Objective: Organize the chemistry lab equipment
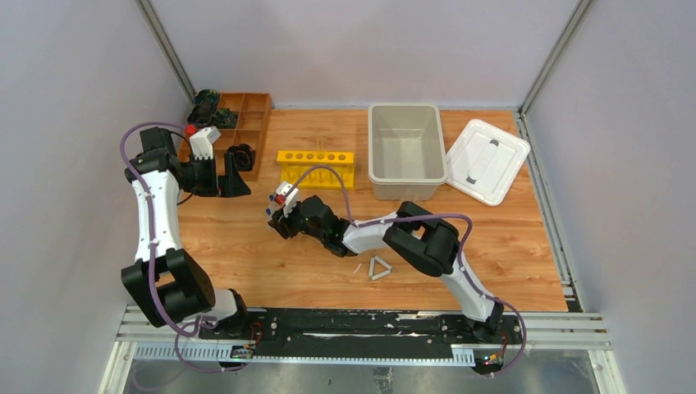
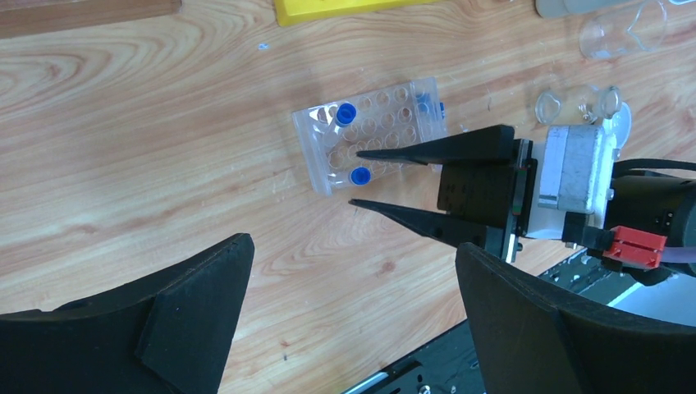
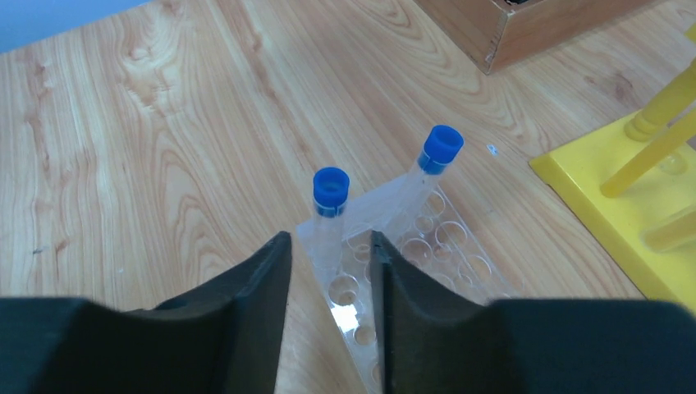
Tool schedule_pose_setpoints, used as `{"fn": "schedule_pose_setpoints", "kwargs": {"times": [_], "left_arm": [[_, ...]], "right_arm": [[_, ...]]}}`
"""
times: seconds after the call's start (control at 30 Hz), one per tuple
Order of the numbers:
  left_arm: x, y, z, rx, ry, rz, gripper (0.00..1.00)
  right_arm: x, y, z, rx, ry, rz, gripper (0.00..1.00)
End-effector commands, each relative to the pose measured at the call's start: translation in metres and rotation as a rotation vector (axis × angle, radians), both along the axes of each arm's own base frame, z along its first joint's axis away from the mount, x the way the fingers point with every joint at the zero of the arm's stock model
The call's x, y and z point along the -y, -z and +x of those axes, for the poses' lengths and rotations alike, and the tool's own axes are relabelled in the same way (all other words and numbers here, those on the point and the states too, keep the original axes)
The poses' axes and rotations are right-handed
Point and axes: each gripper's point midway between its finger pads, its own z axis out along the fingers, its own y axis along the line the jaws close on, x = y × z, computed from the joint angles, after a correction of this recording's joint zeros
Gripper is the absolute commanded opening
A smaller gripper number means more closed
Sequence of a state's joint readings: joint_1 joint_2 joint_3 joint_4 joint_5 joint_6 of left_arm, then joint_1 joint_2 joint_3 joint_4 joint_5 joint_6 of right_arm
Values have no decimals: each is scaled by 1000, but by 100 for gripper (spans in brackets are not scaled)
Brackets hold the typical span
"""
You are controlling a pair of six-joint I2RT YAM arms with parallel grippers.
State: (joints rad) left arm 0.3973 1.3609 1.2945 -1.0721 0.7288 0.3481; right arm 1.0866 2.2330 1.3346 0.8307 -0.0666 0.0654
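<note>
Two small clear tubes with blue caps stand in the clear plastic tube rack (image 3: 447, 246), the nearer tube (image 3: 330, 209) at the rack's front corner and the farther tube (image 3: 432, 164) one row behind, its top leaning away to the right. A third spot of blue shows at the rack's other end in the left wrist view, too unclear to identify. The rack lies flat on the wooden bench (image 1: 246, 254), left of centre and just in front of a yellow rack (image 1: 316, 167). The right arm's fingers (image 3: 254, 312) are low at the rack, one on either side of the nearer tube; they stand partly apart, with a visible gap on each side of the tube, so nothing is clamped. In the left wrist view a clear glass beaker (image 2: 620, 33) stands beyond the right wrist, with a further clear glass piece (image 2: 551, 105) beside the wrist whose shape cannot be made out. The small white triangle (image 1: 379, 269) lies flat near the front edge, in front of the right forearm. The left arm's fingers (image 2: 189, 328) are wide apart and empty, held above the bench beside the wooden compartment tray (image 1: 246, 123). A grey bin (image 1: 405, 152) and its lid (image 1: 487, 161) sit at the rear right.
</note>
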Motion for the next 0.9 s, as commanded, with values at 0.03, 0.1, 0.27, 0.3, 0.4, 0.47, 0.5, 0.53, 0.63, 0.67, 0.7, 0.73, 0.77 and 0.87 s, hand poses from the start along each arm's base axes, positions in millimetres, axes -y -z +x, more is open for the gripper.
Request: {"fn": "schedule_pose_setpoints", "kwargs": {"times": [0.03,0.1,0.27,0.3,0.4,0.47,0.5,0.53,0.63,0.67,0.7,0.73,0.77,0.87], "left_arm": [[0,-8,-1,33,-1,2,100],[1,-10,-2,40,0,-2,100],[2,-16,-2,52,-6,-8,100],[3,-17,-2,59,-4,-4,100],[3,-20,-3,68,-4,-2,100],[4,-20,-4,68,-5,-6,100],[4,-20,-3,67,-5,-9,100],[5,-20,-3,64,-6,-14,100],[5,-20,-3,62,-5,-21,100],[5,-19,-3,59,-6,-23,100],[5,-20,-3,60,-7,-21,100],[5,-20,-3,61,-8,-21,100],[6,-20,-4,62,-7,-21,100],[6,-23,-4,72,-9,-17,100]], "right_arm": [[11,-55,-2,30,27,85,52],[19,-67,-6,27,38,92,54],[48,-86,-7,-53,144,56,52],[59,-88,-4,-89,199,38,51],[94,-76,4,-196,365,-74,47],[117,-64,9,-239,470,-151,44],[127,-58,11,-259,507,-176,43],[135,-52,12,-282,535,-197,41],[151,-29,12,-387,590,-238,35],[157,-19,11,-428,600,-266,33],[159,-10,10,-461,607,-281,32],[159,-5,10,-488,610,-287,31],[159,3,9,-511,610,-305,31],[156,16,9,-553,608,-344,31]]}}
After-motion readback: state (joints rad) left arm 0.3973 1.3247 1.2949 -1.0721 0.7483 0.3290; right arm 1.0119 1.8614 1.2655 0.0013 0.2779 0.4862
